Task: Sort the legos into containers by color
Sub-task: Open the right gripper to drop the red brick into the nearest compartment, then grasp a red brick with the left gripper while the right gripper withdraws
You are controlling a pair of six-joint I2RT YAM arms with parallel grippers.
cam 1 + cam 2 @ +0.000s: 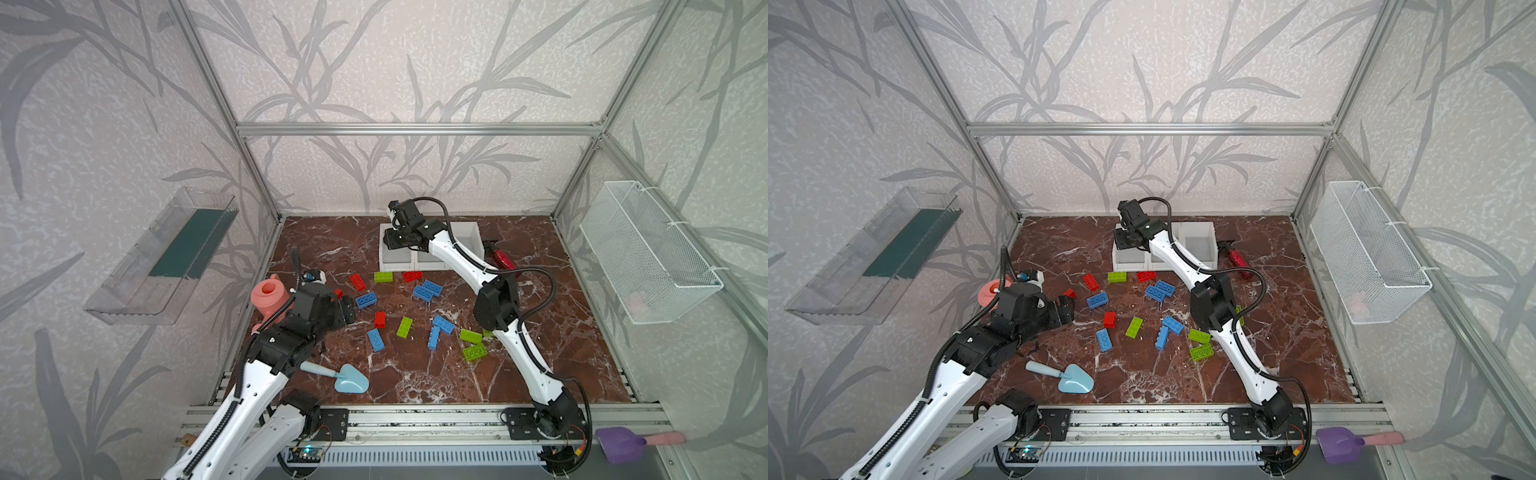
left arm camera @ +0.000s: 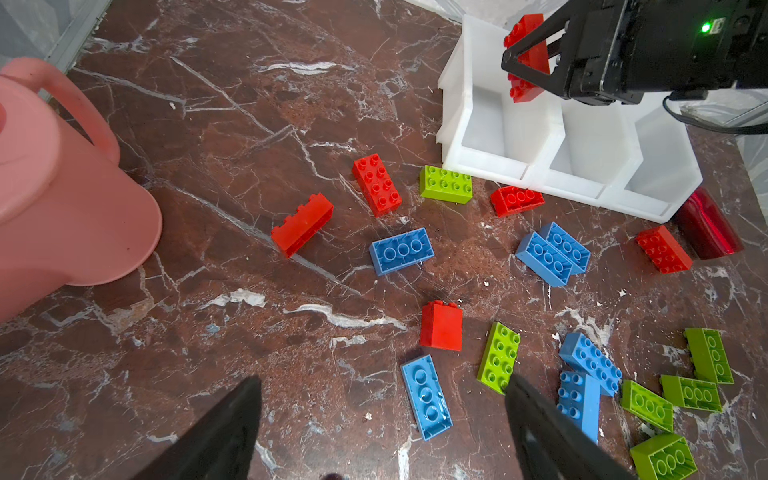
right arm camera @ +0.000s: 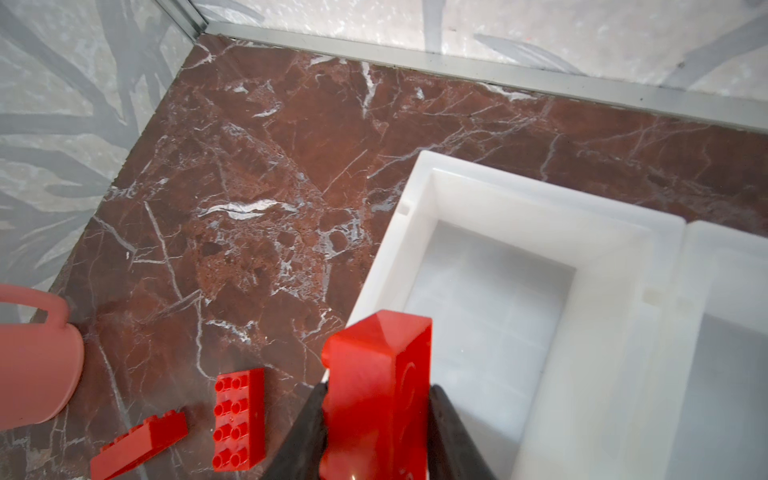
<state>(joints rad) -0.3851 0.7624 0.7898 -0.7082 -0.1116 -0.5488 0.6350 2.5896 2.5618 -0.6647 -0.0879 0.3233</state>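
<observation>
At the front of the marble table (image 1: 415, 386) lies a light-blue trowel (image 1: 345, 380). Just behind it, on the left side, the left gripper (image 1: 347, 308) hangs over the table with its jaws spread wide and nothing between them. A pink watering can (image 1: 270, 297) stands just to its left.

The legos (image 1: 405, 327) lie loose across the middle of the table. Green ones cluster toward the right, blue ones lie through the centre, and several red ones lie nearer the back. One small red brick (image 1: 338, 293) sits just beside the left gripper.

At the back, the three white containers (image 1: 399, 264) stand in a row. The right gripper (image 3: 376, 392) reaches across to the leftmost bin in both top views. Its jaws are clamped on a red lego (image 2: 525, 58), held on end above that bin's rim. A red bottle (image 1: 503, 259) lies just right of the containers.
</observation>
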